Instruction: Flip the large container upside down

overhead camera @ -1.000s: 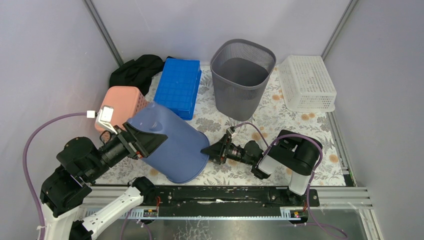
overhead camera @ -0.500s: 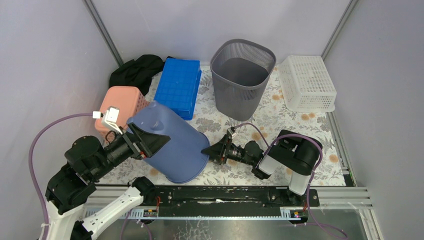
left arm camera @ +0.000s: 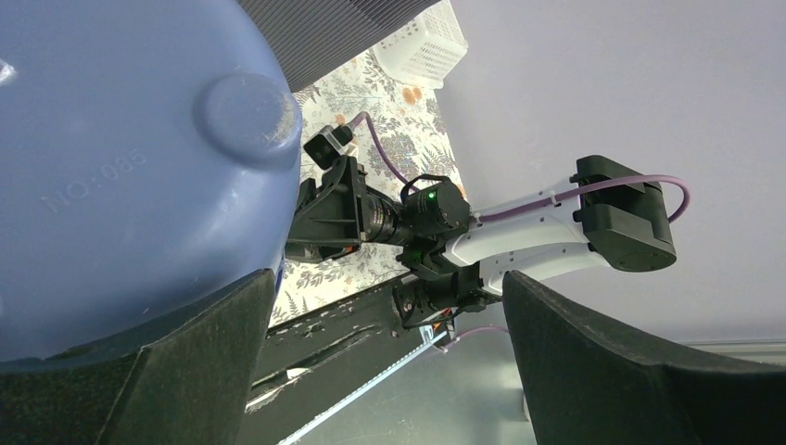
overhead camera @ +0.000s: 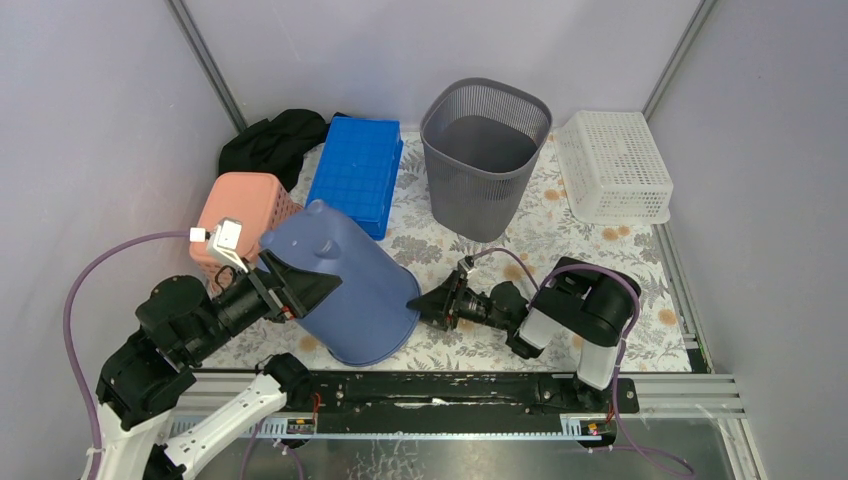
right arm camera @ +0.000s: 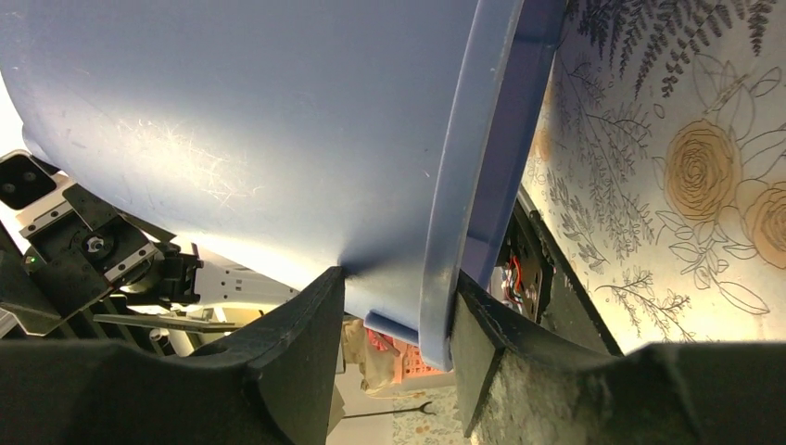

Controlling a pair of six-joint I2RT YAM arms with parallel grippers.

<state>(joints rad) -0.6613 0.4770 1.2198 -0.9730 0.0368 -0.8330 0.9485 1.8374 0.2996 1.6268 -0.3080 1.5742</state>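
As it pushes, left gripper (overhead camera: 308, 288): jaws spread wide, holding nothing, braced against the container's underside.
large container (overhead camera: 355, 300): 8 o'clock on tabletop (overhead camera: 560, 230), now tilted steeper; flip nearly done.
right gripper (overhead camera: 420, 300): jaws half-closed, pinching its rim.

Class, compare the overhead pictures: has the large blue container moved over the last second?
Yes. The blue container has tipped further, its base swinging away from the pink basket toward the blue crate.
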